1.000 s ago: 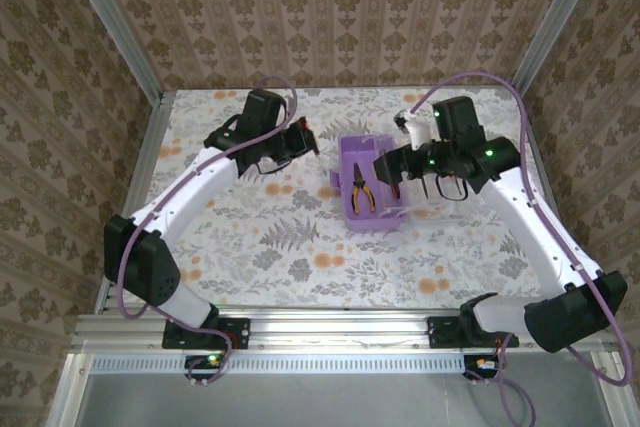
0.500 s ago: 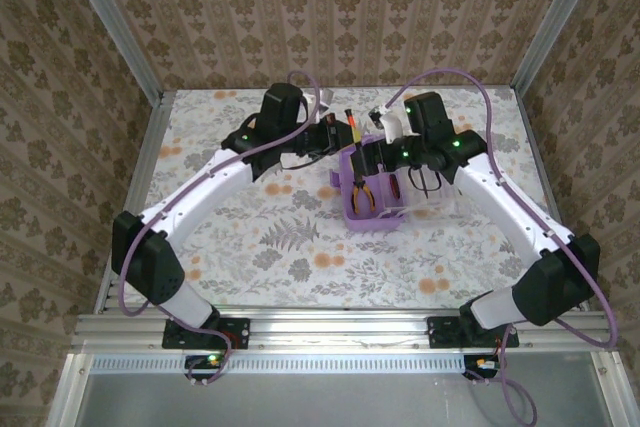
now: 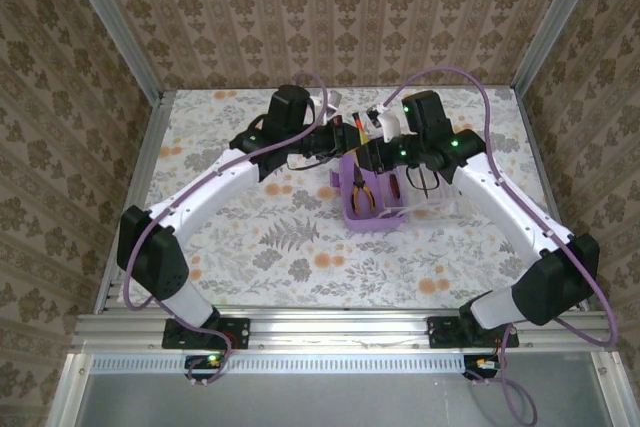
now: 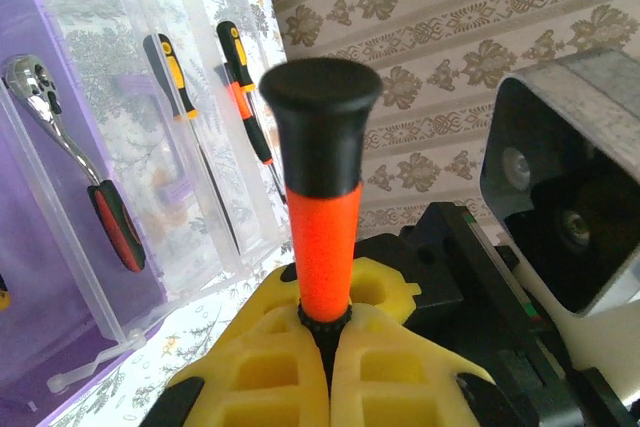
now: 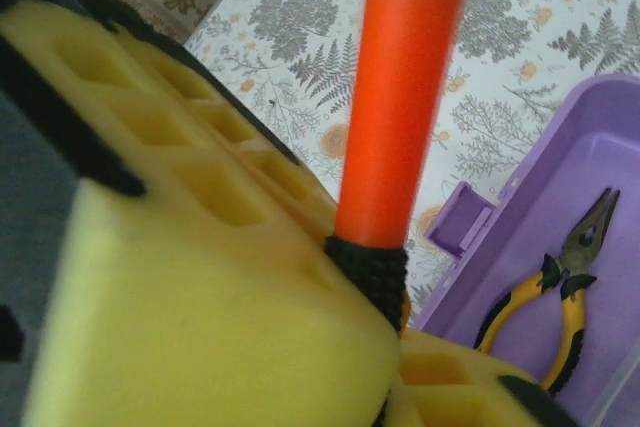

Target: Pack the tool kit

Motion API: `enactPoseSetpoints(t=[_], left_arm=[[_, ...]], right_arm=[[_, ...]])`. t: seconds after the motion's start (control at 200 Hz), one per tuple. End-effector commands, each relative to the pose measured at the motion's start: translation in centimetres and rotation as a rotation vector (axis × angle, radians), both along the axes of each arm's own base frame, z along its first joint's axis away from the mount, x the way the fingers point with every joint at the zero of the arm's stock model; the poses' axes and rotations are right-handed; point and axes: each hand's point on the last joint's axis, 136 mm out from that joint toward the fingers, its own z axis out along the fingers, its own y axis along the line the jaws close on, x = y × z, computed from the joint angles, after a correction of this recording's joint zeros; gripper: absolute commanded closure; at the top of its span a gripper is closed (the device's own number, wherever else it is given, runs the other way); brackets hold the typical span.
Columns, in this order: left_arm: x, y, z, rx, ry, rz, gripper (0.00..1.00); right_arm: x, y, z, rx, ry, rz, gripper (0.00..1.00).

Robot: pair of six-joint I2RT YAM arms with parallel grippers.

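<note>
1. Pinching a black-and-orange screwdriver (image 4: 322, 207) by its black collar, your left end effector (image 4: 328, 332) is pressing its yellow pads (image 4: 400, 377) together on the tool. The handle is sticking out clear beyond them.
2. You are holding that tool near the far left corner of the purple box (image 3: 372, 222), which is sitting open around the middle of the floral surface (image 3: 270, 237).
3. Your right end effector (image 3: 377, 155) is hanging just beside the left one, over the far edge of the box. Its wrist view is showing the orange handle close against yellow padding, but you cannot tell whether its jaws are spread or gripping.
4. Pliers (image 5: 575, 257) are lying flat inside the purple half of the box.
5. A ratchet wrench (image 4: 70, 137) with a chrome head is lying in a clear compartment next to the purple wall.
6. Three smaller screwdrivers (image 4: 170, 62) are resting side by side in the translucent lid (image 4: 200, 7), which is lying open beside the box.
</note>
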Motion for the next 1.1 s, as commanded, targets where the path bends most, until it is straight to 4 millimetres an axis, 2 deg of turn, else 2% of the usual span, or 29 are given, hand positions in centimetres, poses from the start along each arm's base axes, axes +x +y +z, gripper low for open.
enactPoseSetpoints(t=[0.0,0.085,0.135,0.255,0.275,0.28,0.285,0.29,0.3,0.31,0.36,0.51,0.665,0.745,0.775,0.895,1.095], left_arm=[[-0.1,0.0,-0.6,0.023,-0.008,-0.015,0.98],[0.1,0.3,-0.9,0.045,-0.010,-0.013,0.87],[0.5,0.6,-1.2,0.069,-0.018,0.007,0.80],[1.2,2.0,-1.9,0.140,-0.035,0.038,0.46],[1.3,2.3,-2.0,0.156,-0.038,0.047,0.40],[1.4,2.4,-2.0,0.160,-0.039,0.049,0.33],[1.4,2.5,-2.1,0.164,-0.040,0.052,0.17],[1.4,2.6,-2.1,0.169,-0.041,0.055,0.09],[1.6,2.8,-2.2,0.179,-0.042,0.061,0.02],[1.6,3.0,-2.2,0.186,-0.045,0.066,0.01],[2.0,4.1,-2.5,0.225,-0.054,0.087,0.00],[3.3,8.3,-3.0,0.319,-0.065,0.167,0.00],[3.8,14.7,-5.5,0.538,-0.054,0.253,0.00],[3.3,16.7,-6.6,0.607,-0.038,0.263,0.00],[3.7,18.0,-6.9,0.625,-0.028,0.290,0.00],[3.4,19.9,-7.8,0.673,-0.012,0.312,0.00],[2.9,21.5,-8.8,0.737,0.005,0.314,0.00]], right_arm=[[-0.3,-0.1,1.7,0.000,-0.042,0.008,0.89],[-0.4,-0.4,1.8,-0.009,-0.046,0.003,1.00],[-0.4,-0.5,1.9,-0.016,-0.051,0.000,1.00],[-0.4,-1.0,1.7,-0.039,-0.052,-0.014,1.00],[-0.4,-1.2,1.6,-0.043,-0.050,-0.018,1.00],[-0.4,-1.2,1.6,-0.045,-0.048,-0.020,1.00],[-0.3,-1.3,1.5,-0.047,-0.048,-0.022,1.00],[-0.3,-1.3,1.5,-0.047,-0.048,-0.023,1.00],[-0.3,-1.4,1.5,-0.049,-0.047,-0.025,1.00],[-0.3,-1.5,1.4,-0.052,-0.046,-0.027,1.00],[-0.6,-2.2,2.4,-0.050,-0.070,-0.043,1.00],[0.1,-5.4,1.5,-0.094,-0.045,-0.129,1.00],[1.3,-11.3,-1.6,-0.278,0.028,-0.283,1.00],[1.4,-14.3,-2.8,-0.386,0.048,-0.356,1.00],[1.8,-15.1,-4.2,-0.427,0.083,-0.369,1.00],[2.3,-17.3,-6.1,-0.512,0.124,-0.413,1.00],[3.2,-18.6,-8.4,-0.585,0.171,-0.430,1.00]])
